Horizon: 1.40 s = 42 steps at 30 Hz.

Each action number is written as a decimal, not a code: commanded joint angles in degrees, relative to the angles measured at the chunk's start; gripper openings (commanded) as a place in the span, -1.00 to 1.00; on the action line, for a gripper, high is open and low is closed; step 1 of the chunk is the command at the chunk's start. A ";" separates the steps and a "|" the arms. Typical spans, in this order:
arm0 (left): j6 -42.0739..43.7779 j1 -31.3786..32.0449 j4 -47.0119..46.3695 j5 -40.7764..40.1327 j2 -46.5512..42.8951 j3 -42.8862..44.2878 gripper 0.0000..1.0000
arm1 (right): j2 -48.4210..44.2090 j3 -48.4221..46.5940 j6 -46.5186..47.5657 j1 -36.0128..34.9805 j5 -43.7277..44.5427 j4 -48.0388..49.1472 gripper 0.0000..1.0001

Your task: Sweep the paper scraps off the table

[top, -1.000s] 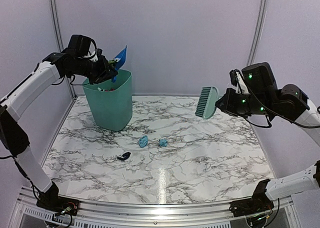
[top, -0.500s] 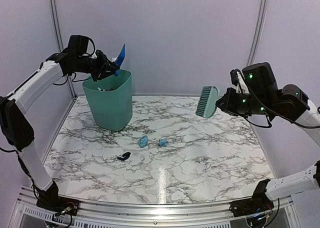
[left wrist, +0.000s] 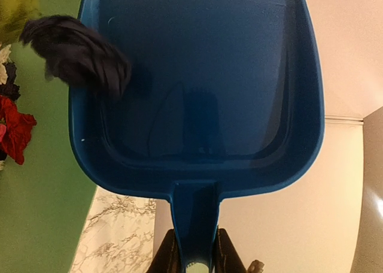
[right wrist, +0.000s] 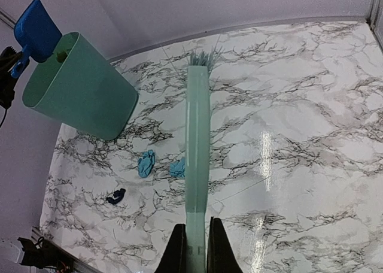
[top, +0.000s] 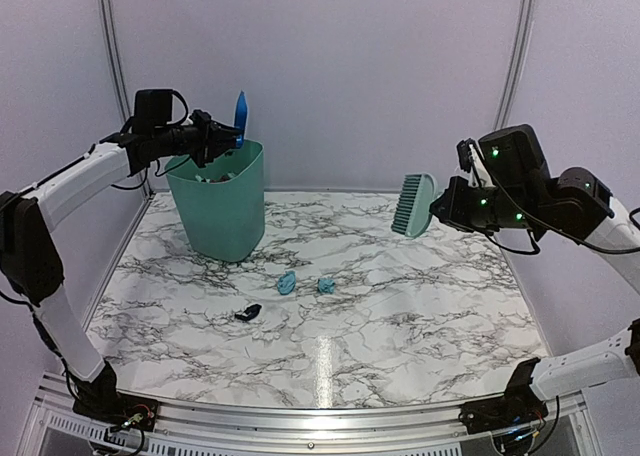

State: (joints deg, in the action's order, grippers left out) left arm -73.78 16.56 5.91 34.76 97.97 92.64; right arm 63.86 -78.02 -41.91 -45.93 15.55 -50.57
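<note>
Table: unchanged over the last second, marble top with the bin at its far-left corner.

Bin: upright. The left wrist view shows red and yellow-green scraps already inside it.

Pan: this is what changed. The left arm has rolled it from a slant to nearly on edge above the bin's rim, mouth up. Left gripper is clamped on the pan handle, jaws tight either side of it.

Brush: hasn't moved, parked in the air well right of the bin, bristles facing the bin side. Right gripper is closed on the brush handle.

Dark wad: motion-blurred at the pan's side wall on the bin side. I read it as sliding out. I can't tell if it's clear of the pan yet. Rest of the pan looks bare.

Scraps on the table: three left, none shifted. Two light blue sit close together in front of the bin and to its right, one dark nearer me.

My read: dump nearly done and the task isn't. Once that wad drops, the pan has to come back down beside those three for another sweep. Risk is the wad missing the bin.
</note>
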 commanded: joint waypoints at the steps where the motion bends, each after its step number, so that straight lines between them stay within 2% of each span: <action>1: -7.41 -0.48 -14.79 0.07 -5.11 -3.69 -1.00 | -0.71 -0.62 0.52 0.56 0.36 1.87 -1.00; 10: -6.50 -0.48 -15.96 -3.22 -10.11 -7.32 -1.00 | -1.19 -0.60 0.95 0.72 0.28 2.31 -1.00; 19: 4.65 -0.48 0.92 -7.62 -15.92 -8.21 -1.00 | 0.64 -0.31 1.94 0.84 -1.23 4.33 -1.00; 23: 10.13 -0.40 2.65 -8.49 -18.84 -11.78 -1.00 | 3.52 -3.38 4.15 1.09 -2.45 4.31 -1.00; 30: 20.50 -0.49 13.66 -16.47 -24.53 -15.71 -1.00 | 6.47 -6.03 4.69 1.11 -4.08 5.20 -1.00; 37: 26.99 -0.56 20.54 -21.00 -31.43 -21.30 -1.00 | 8.53 -5.57 1.93 1.10 -10.44 9.60 -1.00; 42: 35.58 -0.47 30.14 -25.86 -36.34 -23.19 -1.00 | 13.32 -4.45 -2.54 0.37 -18.93 15.01 -1.00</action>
State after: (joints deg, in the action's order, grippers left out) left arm -46.94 16.32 26.98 14.13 65.39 70.15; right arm 73.45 -81.56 -40.58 -45.12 4.60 -42.35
